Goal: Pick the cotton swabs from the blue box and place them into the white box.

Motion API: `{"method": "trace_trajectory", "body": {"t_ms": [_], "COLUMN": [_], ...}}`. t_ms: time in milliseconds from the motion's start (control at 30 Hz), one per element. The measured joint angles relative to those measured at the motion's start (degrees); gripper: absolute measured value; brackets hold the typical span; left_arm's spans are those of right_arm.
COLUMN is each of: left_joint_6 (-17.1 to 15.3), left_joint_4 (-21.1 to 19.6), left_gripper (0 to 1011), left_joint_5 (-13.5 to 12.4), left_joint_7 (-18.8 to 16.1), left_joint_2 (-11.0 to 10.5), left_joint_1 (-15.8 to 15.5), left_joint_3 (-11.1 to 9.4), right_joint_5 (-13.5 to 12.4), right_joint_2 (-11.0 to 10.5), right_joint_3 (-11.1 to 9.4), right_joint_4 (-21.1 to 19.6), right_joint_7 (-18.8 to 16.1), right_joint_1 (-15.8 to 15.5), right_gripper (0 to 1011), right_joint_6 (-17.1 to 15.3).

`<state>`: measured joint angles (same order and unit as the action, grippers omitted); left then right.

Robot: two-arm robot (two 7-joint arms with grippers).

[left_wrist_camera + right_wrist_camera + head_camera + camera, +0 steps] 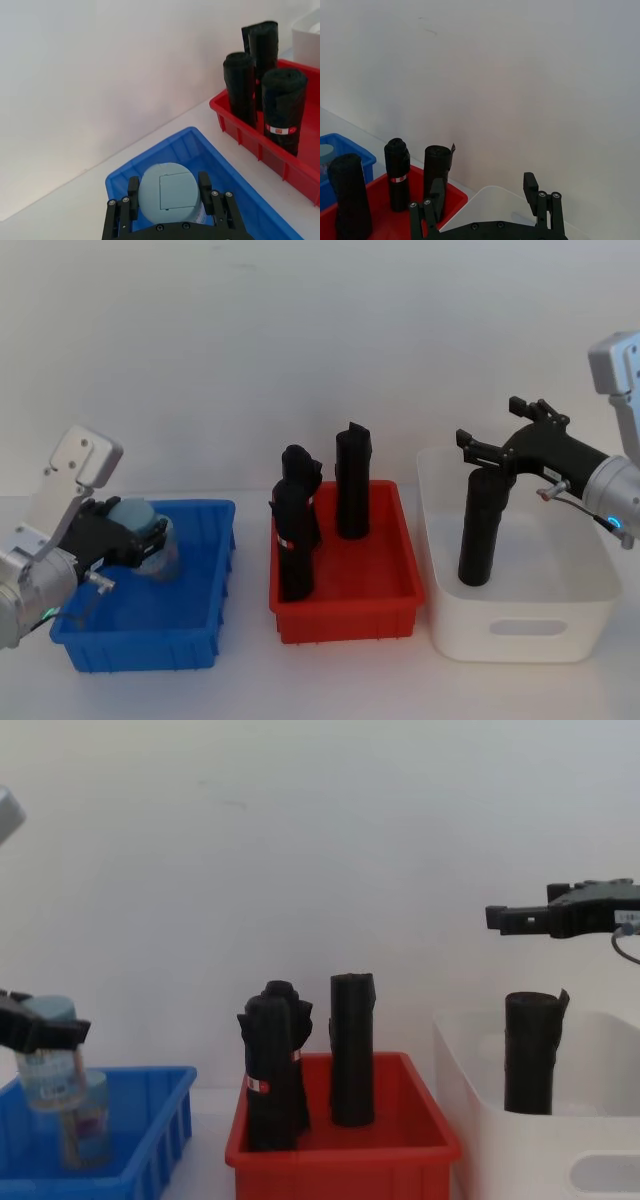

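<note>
My left gripper (128, 536) is shut on a cotton swabs jar (148, 524) with a pale blue lid, holding it inside the blue box (150, 645). In the left wrist view the fingers (133, 193) press on both sides of the jar's lid (167, 192). A second swab jar (88, 1125) stands in the blue box (150, 1120) beside the held jar (47, 1065). My right gripper (490, 454) hangs open over the white box (520, 635), just above a black roll (484, 530) standing inside it.
A red box (345, 612) sits between the blue and white boxes and holds three upright black rolls (353, 485). A plain white wall runs close behind all the boxes. Bare tabletop lies in front of them.
</note>
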<state>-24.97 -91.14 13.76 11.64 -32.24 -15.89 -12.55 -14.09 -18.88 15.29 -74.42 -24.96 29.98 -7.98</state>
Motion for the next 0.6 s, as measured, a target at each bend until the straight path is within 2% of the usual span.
{"method": "trace_trajectory", "body": {"t_ms": [267, 600], "left_joint_6": [2.4, 5.7], "left_joint_4": [-3.5, -7.5], "left_gripper": [721, 721], "left_joint_5": [2.9, 6.8], "left_joint_7": [-0.8, 0.8], "left_joint_2": [-0.4, 0.3], "left_joint_1": [0.1, -1.4], "left_joint_3": [1.3, 2.1], "right_joint_5": [0.7, 1.6], "right_joint_2": [0.1, 0.4], "right_joint_3": [0.2, 0.9], "right_joint_4": [0.3, 0.6], "right_joint_7": [-1.7, -7.4], "right_joint_1": [0.4, 1.7], "right_gripper": [1002, 1002], "right_joint_6": [0.7, 3.1]}}
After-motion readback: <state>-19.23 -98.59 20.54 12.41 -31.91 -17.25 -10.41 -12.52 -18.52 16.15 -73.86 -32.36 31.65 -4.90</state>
